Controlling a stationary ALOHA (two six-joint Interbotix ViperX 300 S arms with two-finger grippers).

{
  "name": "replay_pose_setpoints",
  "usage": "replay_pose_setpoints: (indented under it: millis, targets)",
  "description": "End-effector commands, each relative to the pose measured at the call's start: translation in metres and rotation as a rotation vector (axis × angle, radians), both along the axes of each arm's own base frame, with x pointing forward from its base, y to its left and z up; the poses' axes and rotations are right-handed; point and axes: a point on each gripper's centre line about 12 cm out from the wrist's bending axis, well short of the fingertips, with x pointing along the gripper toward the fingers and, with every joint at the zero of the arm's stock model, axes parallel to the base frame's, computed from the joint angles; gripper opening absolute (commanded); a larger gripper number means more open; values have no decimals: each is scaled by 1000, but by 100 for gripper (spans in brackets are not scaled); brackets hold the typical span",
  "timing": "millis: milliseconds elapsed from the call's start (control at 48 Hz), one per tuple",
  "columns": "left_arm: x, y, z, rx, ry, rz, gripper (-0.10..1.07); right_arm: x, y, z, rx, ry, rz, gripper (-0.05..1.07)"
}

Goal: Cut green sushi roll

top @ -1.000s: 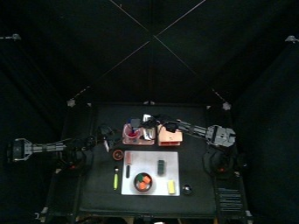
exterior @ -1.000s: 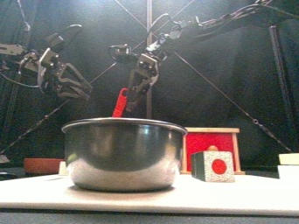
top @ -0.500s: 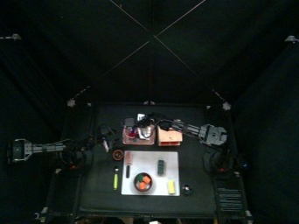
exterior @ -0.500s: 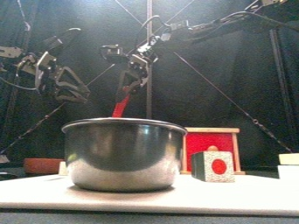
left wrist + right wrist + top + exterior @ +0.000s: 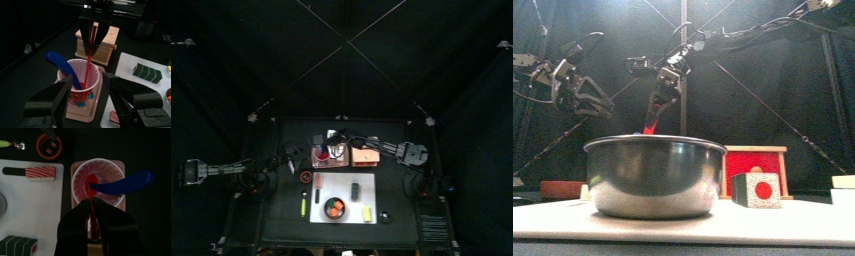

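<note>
Gripping red spoon (image 5: 94, 213) in cup (image 5: 98, 180), right gripper (image 5: 95, 214), left gripper (image 5: 92, 95) open

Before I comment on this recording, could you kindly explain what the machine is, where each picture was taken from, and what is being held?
It is a robot with two black arms at a small table inside black curtains. One picture looks straight down from high above, one looks level from the table's front edge, and one comes from a camera on each wrist.

The right arm has its jaws closed on a red utensil that stands in a cup beside a blue utensil. The left arm holds nothing; its jaws are open off to the side of the cup.

On the table lie a white cutting board, the green sushi roll, a metal pot and a red box.
</note>
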Motion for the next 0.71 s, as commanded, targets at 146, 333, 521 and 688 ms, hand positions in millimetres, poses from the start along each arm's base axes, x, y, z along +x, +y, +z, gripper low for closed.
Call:
replay_pose_setpoints:
  millis: [146, 333, 521, 688]
  targets:
    - [2, 2, 5, 15, -12, 1, 87, -11, -6, 65, -54, -118, -24, 46]
    - [3, -1, 8, 52, -10, -24, 87, -32, -10, 103, -73, -170, -63, 46]
    - [7, -2, 20, 109, -30, -56, 87, -60, 2, 140, -60, -242, -74, 46]
    - [13, -5, 30, 145, -47, -86, 88, -79, 21, 137, 25, -283, -94, 46]
